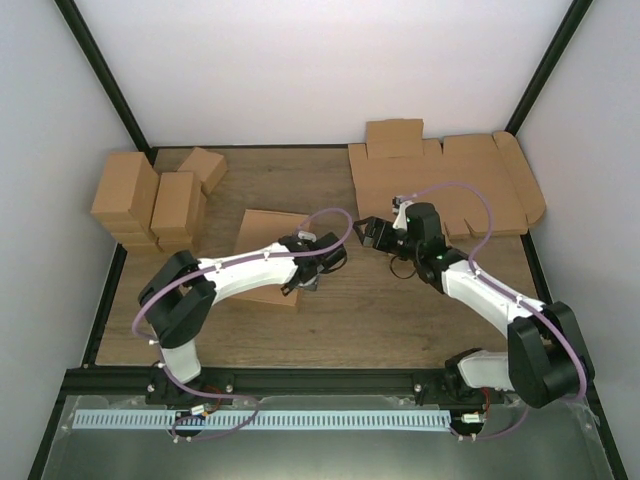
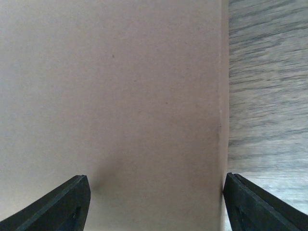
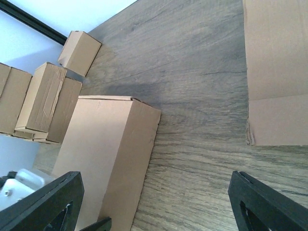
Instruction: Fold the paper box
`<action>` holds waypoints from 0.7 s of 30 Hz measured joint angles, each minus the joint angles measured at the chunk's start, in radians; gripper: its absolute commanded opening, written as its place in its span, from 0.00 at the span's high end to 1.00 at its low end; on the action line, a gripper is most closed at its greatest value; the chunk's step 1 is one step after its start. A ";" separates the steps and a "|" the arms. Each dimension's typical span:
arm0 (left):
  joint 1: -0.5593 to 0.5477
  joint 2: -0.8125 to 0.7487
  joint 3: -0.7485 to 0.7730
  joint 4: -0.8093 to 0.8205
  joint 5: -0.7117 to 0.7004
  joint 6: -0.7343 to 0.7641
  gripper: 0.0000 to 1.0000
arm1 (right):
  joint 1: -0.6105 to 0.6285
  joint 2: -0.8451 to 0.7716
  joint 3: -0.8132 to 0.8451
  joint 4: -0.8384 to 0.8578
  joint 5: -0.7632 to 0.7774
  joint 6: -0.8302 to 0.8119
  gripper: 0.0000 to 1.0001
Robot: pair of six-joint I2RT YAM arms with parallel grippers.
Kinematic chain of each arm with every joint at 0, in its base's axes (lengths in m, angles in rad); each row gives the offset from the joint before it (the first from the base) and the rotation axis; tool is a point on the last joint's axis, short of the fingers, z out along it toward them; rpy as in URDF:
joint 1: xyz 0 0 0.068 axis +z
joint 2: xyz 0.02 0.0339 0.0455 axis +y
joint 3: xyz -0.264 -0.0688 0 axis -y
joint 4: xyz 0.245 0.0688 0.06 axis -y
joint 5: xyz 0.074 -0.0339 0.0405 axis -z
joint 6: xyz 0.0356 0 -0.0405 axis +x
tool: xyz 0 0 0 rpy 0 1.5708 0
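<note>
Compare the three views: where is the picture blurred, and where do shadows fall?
Left wrist: table grain smeared, faint shadow low on the paper box. Right wrist: sharp, soft shadow on the table beyond the box. Top external: even light, walls washed out.

The top camera is looking steeply down from above and behind the arm bases, far enough back to be taking in the whole grey-brown wood-grain counter (image 1: 400, 320). The left wrist camera is facing down very close over the plain brown cardboard box (image 2: 110, 96), with counter showing only at 3 o'clock. The right wrist camera is sitting farther off, facing 9 o'clock across the counter. It is catching that box at 7 o'clock, the smaller brown cardboard cartons (image 3: 43, 101) at 9 and the flat brown cardboard sheet (image 3: 276, 72) at 2. The top view is sharing all three.
</note>
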 measured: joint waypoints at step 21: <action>0.208 0.118 -0.015 0.193 -0.245 0.290 0.32 | 0.000 -0.033 0.011 -0.069 0.025 -0.043 0.14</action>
